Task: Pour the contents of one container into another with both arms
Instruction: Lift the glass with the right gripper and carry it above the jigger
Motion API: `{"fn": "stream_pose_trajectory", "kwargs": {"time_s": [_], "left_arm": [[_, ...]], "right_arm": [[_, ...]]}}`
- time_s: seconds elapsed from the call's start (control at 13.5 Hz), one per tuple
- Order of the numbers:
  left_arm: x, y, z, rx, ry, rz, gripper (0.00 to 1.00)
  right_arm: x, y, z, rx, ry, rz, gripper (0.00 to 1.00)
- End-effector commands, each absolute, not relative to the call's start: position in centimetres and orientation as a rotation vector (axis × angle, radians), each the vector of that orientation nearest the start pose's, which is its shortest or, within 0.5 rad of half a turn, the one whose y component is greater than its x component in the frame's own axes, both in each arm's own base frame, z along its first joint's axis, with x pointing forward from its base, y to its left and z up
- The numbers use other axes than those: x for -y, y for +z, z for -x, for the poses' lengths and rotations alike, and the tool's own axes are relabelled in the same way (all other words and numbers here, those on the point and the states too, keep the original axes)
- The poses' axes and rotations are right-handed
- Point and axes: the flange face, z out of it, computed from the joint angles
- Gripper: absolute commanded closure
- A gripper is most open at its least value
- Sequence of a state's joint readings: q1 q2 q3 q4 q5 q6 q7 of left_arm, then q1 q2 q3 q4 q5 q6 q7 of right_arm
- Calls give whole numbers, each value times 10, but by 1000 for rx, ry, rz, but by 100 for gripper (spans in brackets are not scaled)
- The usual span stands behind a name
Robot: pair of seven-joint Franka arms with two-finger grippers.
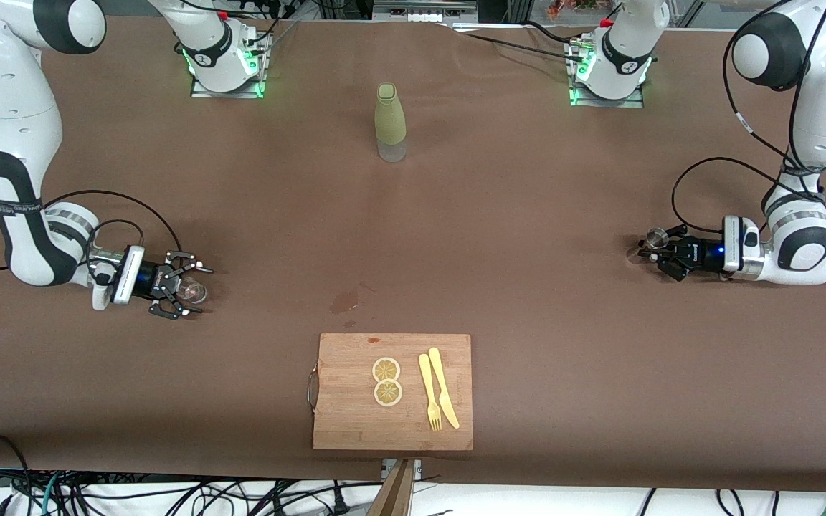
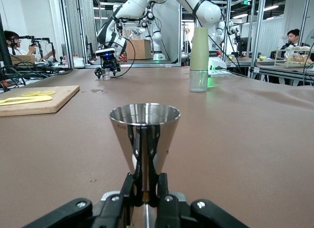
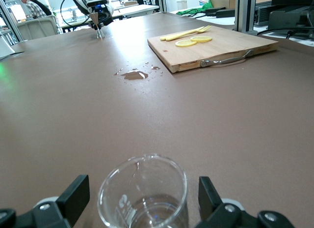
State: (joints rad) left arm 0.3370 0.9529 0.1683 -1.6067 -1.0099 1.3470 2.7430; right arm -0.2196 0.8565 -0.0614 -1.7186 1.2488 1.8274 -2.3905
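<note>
With the left hand (image 1: 660,252) clamped on the jigger's (image 2: 144,134) waist toward the left arm's end of the desk (image 1: 528,215) from the cutting board (image 1: 355,416), and the right hand (image 1: 182,287) spread wide around the glass cup (image 3: 143,193) toward the right arm's end, grasping is half done; next, the right hand should close, then both lift and meet.

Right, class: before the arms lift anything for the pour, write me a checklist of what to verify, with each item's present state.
1. Left tool shut on the jigger at its waist: ok.
2. Jigger upright: ok.
3. Right tool around the glass cup, fingers on both sides: ok.
4. Right tool gripping the cup: not ok, open.
5. Liquid in the jigger: cannot tell.
6. Bottle and board away from both tools: ok.
</note>
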Motion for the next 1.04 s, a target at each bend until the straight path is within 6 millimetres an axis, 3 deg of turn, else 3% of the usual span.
{"fn": "stream_pose_trajectory", "kwargs": {"time_s": [0.0,0.15,0.3,0.59,0.89,0.96], "left_arm": [[-181,110,-555,1552,1008,-1182,100],[-177,137,-567,1567,970,-1209,100],[-155,154,-582,1592,919,-1229,100],[-64,175,-615,1666,788,-1232,100],[29,168,-627,1578,772,-1242,100],[55,167,-632,1569,762,-1277,100]], "right_arm": [[92,86,-610,1269,-978,1700,13],[93,92,-617,1287,-994,1694,24],[91,89,-616,1281,-988,1687,35],[88,81,-615,1243,-1009,1691,35],[87,78,-614,1249,-1014,1685,35],[87,78,-614,1249,-1014,1685,43]]}}
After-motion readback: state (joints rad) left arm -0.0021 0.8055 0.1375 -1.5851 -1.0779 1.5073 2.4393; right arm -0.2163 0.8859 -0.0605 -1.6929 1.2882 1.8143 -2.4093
